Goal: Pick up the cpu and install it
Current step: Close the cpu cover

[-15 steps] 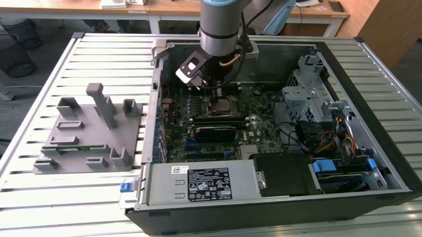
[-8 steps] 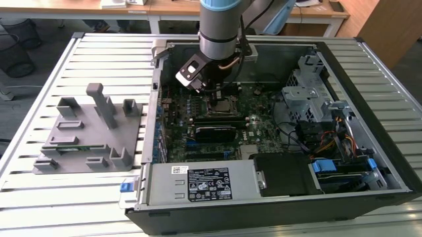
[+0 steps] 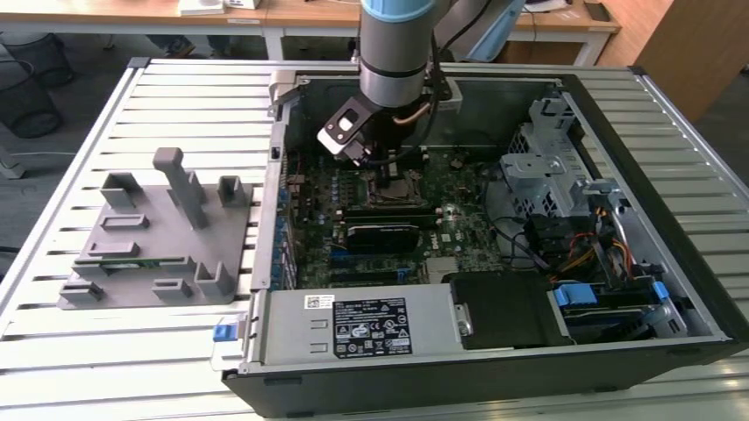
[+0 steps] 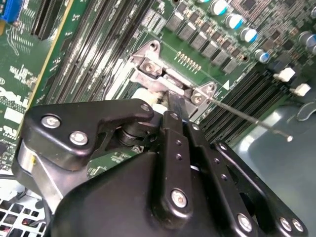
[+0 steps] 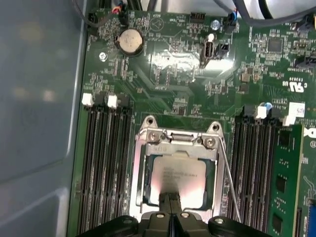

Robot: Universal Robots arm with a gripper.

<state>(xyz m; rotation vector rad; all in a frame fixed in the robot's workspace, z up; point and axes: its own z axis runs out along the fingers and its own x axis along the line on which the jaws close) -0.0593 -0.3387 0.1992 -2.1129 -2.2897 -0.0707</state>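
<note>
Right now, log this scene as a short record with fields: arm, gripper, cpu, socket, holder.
arm: reaching down into the open computer case
gripper: fingers together, tips at one edge of the cpu; contact cannot be told
cpu: lying flat inside the socket frame, metal top up
socket frame: metal, around the cpu; thin lever wire beside it
holder: grey plastic, on the slatted table, to the exterior view's left of the case

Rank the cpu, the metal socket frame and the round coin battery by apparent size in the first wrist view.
Largest: metal socket frame.
Middle: cpu, lying inside that frame.
Smallest: coin battery.
</note>
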